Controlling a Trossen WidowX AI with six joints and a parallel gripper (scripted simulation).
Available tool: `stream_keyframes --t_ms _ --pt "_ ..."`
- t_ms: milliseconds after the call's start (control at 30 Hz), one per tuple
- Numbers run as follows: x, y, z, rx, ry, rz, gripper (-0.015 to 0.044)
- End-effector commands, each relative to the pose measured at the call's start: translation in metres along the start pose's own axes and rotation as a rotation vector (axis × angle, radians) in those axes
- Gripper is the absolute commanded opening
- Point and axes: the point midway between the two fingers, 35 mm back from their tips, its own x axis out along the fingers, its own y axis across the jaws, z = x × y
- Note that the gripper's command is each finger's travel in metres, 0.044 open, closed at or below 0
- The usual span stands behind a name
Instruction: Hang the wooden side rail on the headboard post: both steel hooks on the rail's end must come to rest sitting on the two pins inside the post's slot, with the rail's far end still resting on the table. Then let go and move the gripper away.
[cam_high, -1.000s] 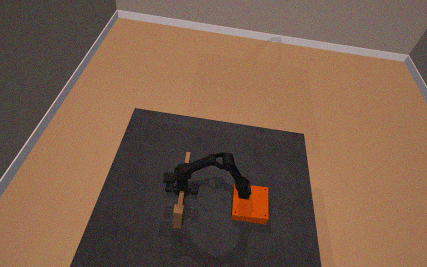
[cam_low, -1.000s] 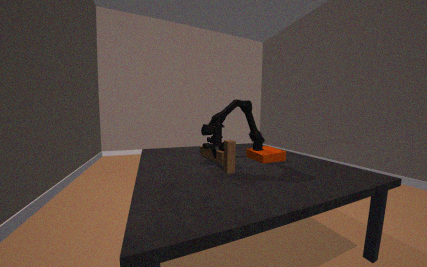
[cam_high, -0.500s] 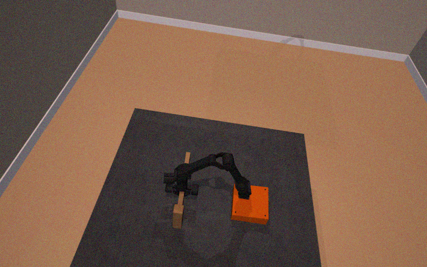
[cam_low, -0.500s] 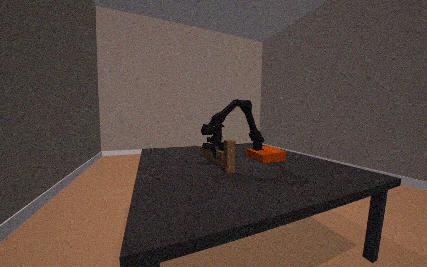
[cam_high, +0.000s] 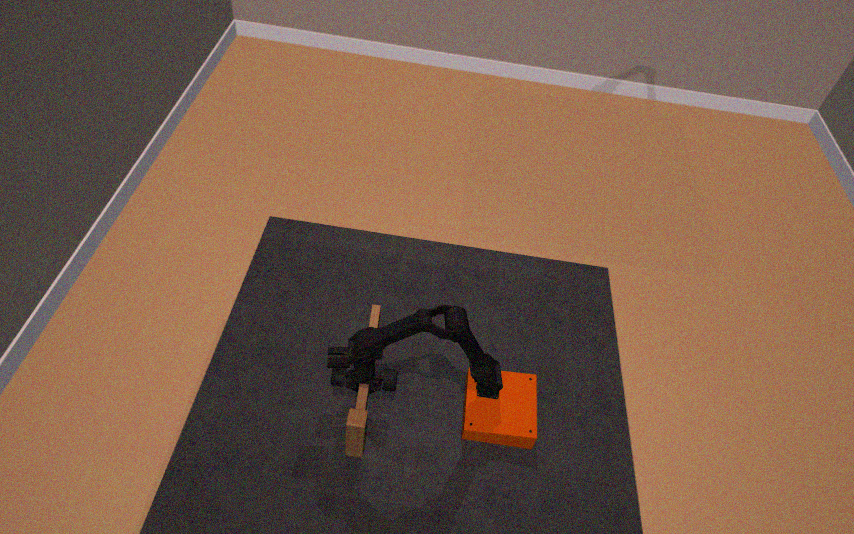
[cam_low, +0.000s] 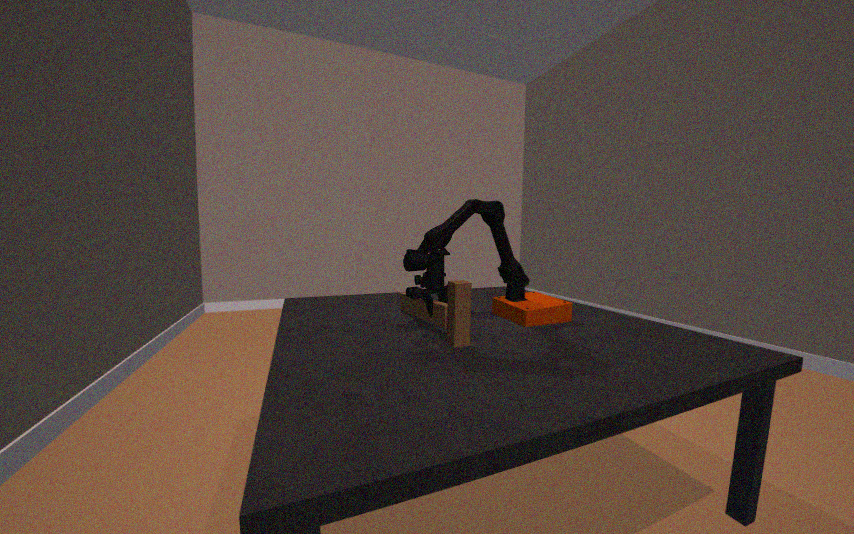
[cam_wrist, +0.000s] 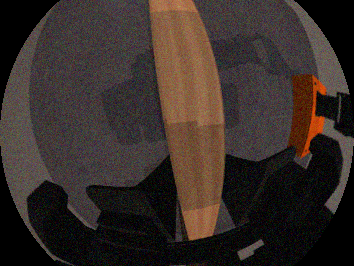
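With the black parallel-jaw gripper (cam_high: 360, 372) clamped on the long light-wood side rail (cam_high: 372, 322), whose near end meets the upright wooden headboard post (cam_low: 459, 312), keep the rail aligned with the slot and lower gently until both hooks seat.

No text, label, brand, number or sign can be read on anything around the hand or on the table.

hooks, pins: too small to tell | post (cam_low: 459, 312) hides rail end | claw (cam_high: 360, 376) covers rail's middle
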Motion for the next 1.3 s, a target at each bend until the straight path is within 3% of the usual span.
stream_keyframes --t_ms 0,1267 --pt "-0.0052 0.0017 -0.0014 0.002 0.004 0.013 0.0000" --pt "-0.0054 0.0046 -0.0056 0.002 0.005 0.013 0.0000"
